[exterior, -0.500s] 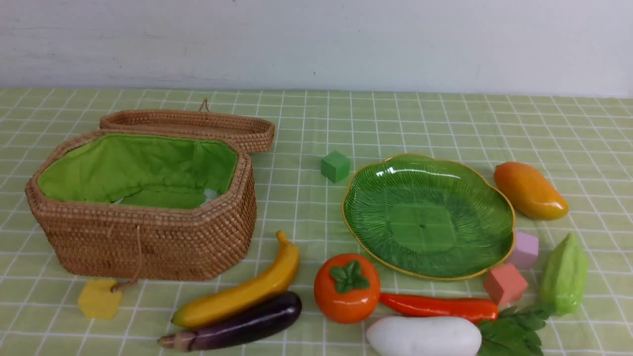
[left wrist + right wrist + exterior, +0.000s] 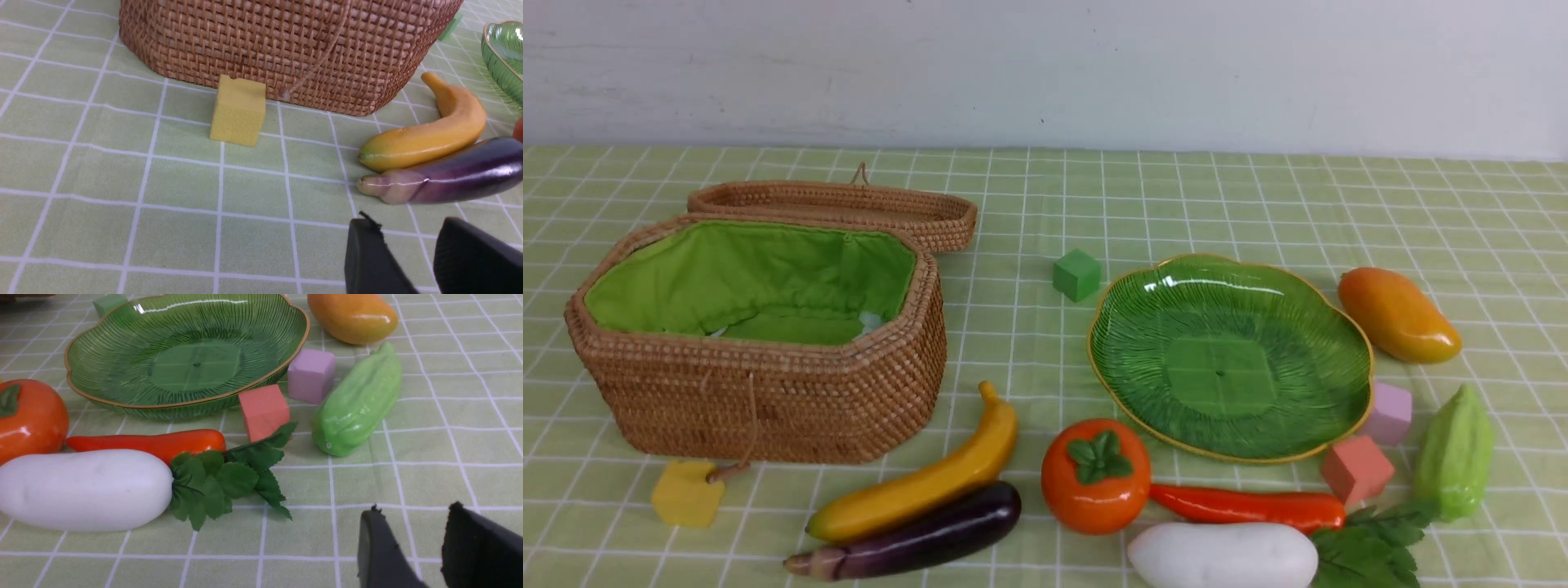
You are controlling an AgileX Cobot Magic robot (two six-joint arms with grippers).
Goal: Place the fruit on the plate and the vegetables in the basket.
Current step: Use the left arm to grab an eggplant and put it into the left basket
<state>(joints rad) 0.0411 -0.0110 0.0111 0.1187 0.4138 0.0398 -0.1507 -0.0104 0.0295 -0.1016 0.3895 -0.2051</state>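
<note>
- Front view: basket (image 2: 768,400) sits at left of frame, open, green lining showing, no produce visible inside; its lid (image 2: 833,204) lies behind it, toward upper left.
- Plate (image 2: 1233,359) is right of centre on the checked tablecloth (image 2: 1258,204), with nothing on it.
- Fruit: banana (image 2: 931,482) lies lower centre, just in front of the basket's right corner. Persimmon (image 2: 1094,482) stands at bottom centre, near the plate's lower-left rim. Mango (image 2: 1398,315) lies at right, just beyond the plate's upper-right rim.
- Vegetables: eggplant (image 2: 923,535) lies against the banana along the bottom. Red pepper (image 2: 1250,506) is below the plate, its tip at the persimmon. Radish (image 2: 1221,557) is at the bottom edge, with the leafy sprig (image 2: 1372,547) at its right end. Gourd (image 2: 1454,453) lies at lower right.
- Cubes: green cube (image 2: 1076,274) upper left of the plate; yellow cube (image 2: 686,492) lower left, in front of the basket; lilac cube (image 2: 1390,412) and salmon cube (image 2: 1356,469) at the plate's lower-right rim.
- No arm is in this frame.
- Left wrist view: left gripper (image 2: 408,232) has its jaws apart, holds nothing, and is short of the eggplant's stem end. The yellow cube sits just in front of the basket.
- Right wrist view: right gripper (image 2: 412,514) has its jaws apart, holds nothing, and is above bare cloth near the sprig and gourd.
</note>
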